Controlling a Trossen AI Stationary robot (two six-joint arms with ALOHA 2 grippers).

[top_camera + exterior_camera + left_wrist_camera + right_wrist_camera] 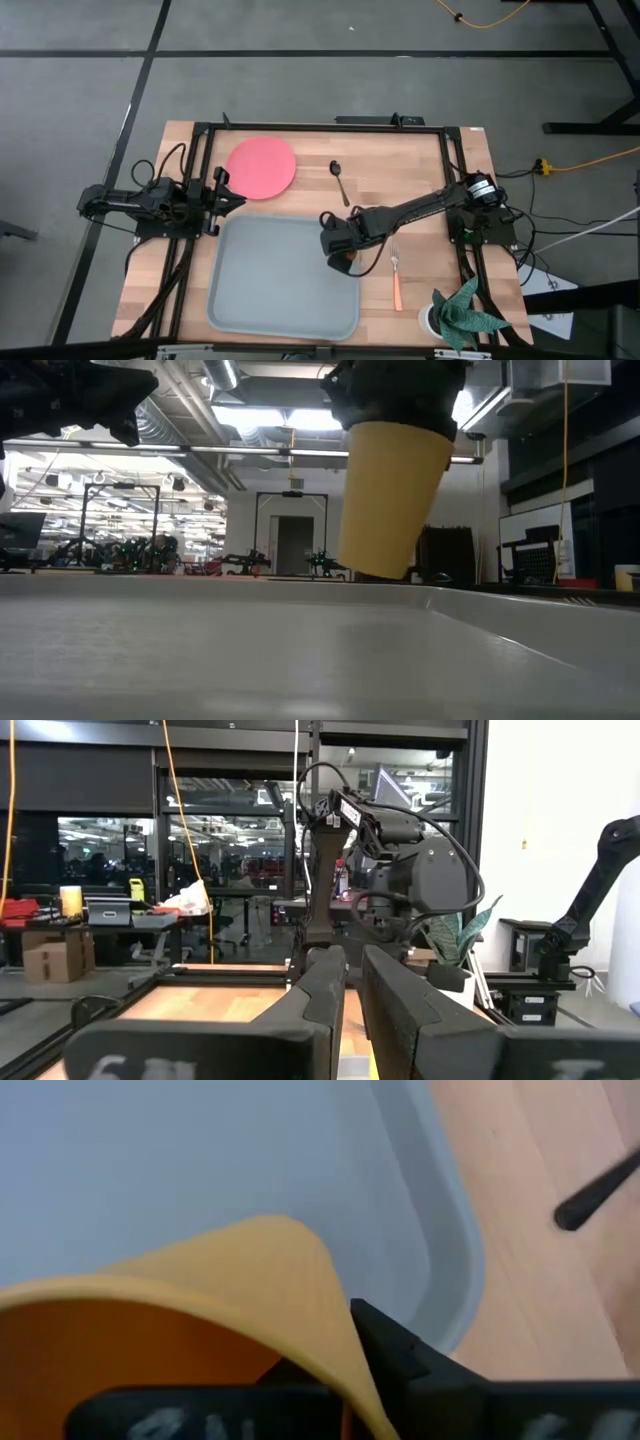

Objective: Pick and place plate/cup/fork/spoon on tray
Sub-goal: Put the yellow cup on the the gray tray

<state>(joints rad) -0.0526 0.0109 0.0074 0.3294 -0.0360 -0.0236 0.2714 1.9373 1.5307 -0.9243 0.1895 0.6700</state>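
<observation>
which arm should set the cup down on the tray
Right. The right gripper already grips the cup, hanging tilted just above the tray at its right edge. The left gripper sits empty beside the plate.

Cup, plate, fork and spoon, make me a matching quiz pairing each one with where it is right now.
Things:
1. cup
2. plate
3. fork
4. spoon

Places:
A. on the table beside the tray's right edge
B. on the table beyond the tray's far left corner
C. held by the right pincer above the tray's right edge
D. on the table right of the plate

Pairs: 1-C, 2-B, 3-A, 4-D
</observation>
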